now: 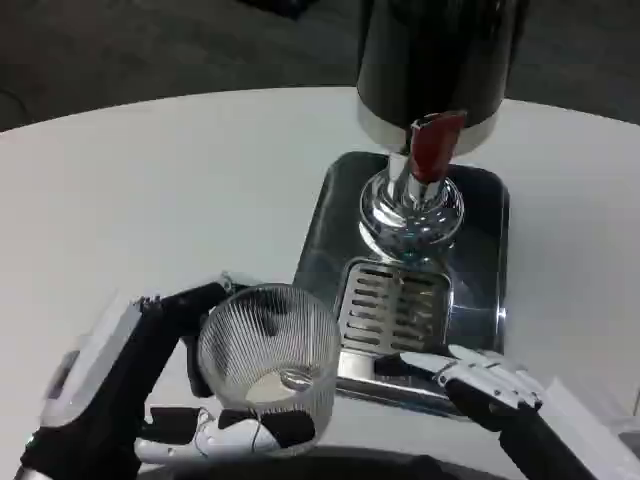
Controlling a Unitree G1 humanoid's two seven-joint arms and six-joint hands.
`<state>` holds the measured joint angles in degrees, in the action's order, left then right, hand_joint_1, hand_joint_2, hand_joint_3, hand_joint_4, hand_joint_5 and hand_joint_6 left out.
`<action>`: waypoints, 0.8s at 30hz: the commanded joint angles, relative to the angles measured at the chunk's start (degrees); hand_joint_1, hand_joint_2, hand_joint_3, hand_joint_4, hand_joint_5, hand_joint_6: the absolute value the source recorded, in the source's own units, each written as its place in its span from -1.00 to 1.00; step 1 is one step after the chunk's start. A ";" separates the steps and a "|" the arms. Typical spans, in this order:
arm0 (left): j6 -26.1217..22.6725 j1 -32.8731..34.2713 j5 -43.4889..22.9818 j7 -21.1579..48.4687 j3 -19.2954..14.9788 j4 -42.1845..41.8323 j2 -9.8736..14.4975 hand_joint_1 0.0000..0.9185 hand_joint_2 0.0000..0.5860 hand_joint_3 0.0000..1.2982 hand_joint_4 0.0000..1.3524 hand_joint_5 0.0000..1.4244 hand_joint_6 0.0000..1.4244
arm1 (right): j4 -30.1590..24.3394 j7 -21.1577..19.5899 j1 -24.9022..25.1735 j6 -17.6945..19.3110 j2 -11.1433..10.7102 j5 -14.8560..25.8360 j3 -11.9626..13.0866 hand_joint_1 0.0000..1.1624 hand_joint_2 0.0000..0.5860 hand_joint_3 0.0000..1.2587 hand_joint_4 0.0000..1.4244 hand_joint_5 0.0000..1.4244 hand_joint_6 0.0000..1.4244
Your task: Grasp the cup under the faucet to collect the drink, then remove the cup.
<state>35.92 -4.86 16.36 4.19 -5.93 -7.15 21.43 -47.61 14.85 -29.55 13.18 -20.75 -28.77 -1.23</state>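
Observation:
A clear ribbed glass cup [268, 350] is held in the air at the lower left, off the left side of the drip tray. My left hand [180, 385] grips it, with fingers wrapped around its left side and base. The dispenser [430, 60] stands at the back with a red tap handle [432, 145] above a chrome faucet [412, 205]. Below the faucet lies the slotted drip grate [392, 300]. My right hand [485, 385] hovers near the front edge of the tray, its fingers pointing left and holding nothing.
The steel tray [480, 270] under the dispenser takes up the middle right of the white round table [150, 190]. Dark floor lies beyond the table's far edge.

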 commanded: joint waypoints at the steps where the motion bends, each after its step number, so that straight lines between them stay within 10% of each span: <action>1: 1.33 0.26 -0.19 -0.42 0.10 -0.41 0.10 0.44 -1.00 0.30 0.39 0.61 0.55 | -1.01 -0.02 -0.69 0.63 0.34 0.59 0.45 0.17 0.79 -0.61 -0.70 -0.81 -0.87; 24: 1.53 -0.98 -0.54 -0.70 -1.06 -0.40 0.35 0.42 -1.00 0.31 0.39 0.61 0.55 | -0.95 -0.78 -1.33 1.50 1.18 0.15 -0.17 0.16 0.79 -0.60 -0.70 -0.80 -0.89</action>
<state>35.92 -5.16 16.36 4.19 -6.22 -7.16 21.44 -47.87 14.82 -30.73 13.36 -20.13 -28.58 -1.12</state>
